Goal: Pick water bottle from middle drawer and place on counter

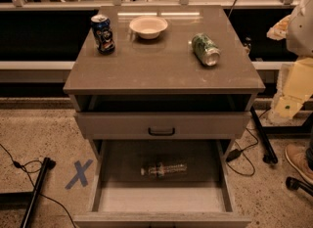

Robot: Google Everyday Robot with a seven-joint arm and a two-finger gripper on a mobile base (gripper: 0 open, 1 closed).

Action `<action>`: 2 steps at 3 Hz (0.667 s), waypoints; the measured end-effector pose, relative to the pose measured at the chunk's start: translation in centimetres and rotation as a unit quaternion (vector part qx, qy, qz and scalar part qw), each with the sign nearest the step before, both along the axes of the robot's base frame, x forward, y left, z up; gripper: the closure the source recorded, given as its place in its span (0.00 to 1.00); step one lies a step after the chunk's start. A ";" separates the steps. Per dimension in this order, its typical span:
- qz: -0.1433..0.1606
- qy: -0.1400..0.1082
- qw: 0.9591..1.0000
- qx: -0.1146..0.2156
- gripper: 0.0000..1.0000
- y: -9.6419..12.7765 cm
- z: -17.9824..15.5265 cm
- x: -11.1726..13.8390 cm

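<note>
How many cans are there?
2: blue Pepsi can upright, back left on the counter; green soda can lying at right. The gripper hangs far right. Maybe more in the shut drawer.

Pale cream gripper (pixel 287 103): right frame edge, apart from glossy grey-brown counter (pixel 156 70). Below-left of gripper: clear ribbed plastic water bottle (pixel 164 169), lying sideways on floor of open grey middle drawer (pixel 161 197). Above-left, on counter: green soda can (pixel 205 49) on side; blue Pepsi can (pixel 102 34) upright.
</note>
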State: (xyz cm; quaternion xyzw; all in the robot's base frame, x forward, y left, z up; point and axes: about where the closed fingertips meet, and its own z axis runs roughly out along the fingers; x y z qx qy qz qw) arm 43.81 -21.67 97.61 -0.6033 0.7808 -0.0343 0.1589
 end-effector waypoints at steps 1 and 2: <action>0.000 0.000 1.000 0.000 0.00 0.0 0.0 0.0; -0.003 -0.012 1.000 0.001 0.00 0.5 -2.3 0.2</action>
